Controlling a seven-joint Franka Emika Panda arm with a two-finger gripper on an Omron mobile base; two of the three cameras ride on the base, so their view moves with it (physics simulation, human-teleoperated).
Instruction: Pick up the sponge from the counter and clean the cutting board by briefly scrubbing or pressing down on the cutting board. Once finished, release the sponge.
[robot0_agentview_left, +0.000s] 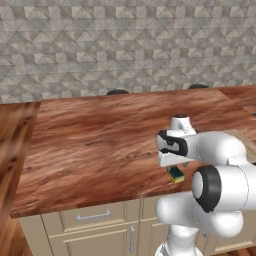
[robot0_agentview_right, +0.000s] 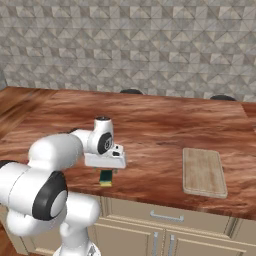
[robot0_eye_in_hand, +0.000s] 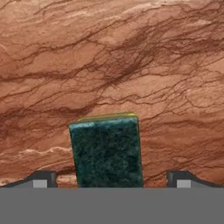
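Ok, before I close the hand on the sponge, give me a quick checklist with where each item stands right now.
1. Hand open wide: ok, both fingertips stand clear of the sponge's sides.
2. Sponge centred between the fingertips: ok, roughly equal gaps in the hand view.
3. Sponge lying flat, green side up on the counter: ok.
4. Hand low enough to grip: cannot tell; in the right base view it sits just above the sponge.
5. Cutting board free to receive the sponge: ok, nothing lies on it.
6. Path across the counter to the board: ok, no obstacle seen.
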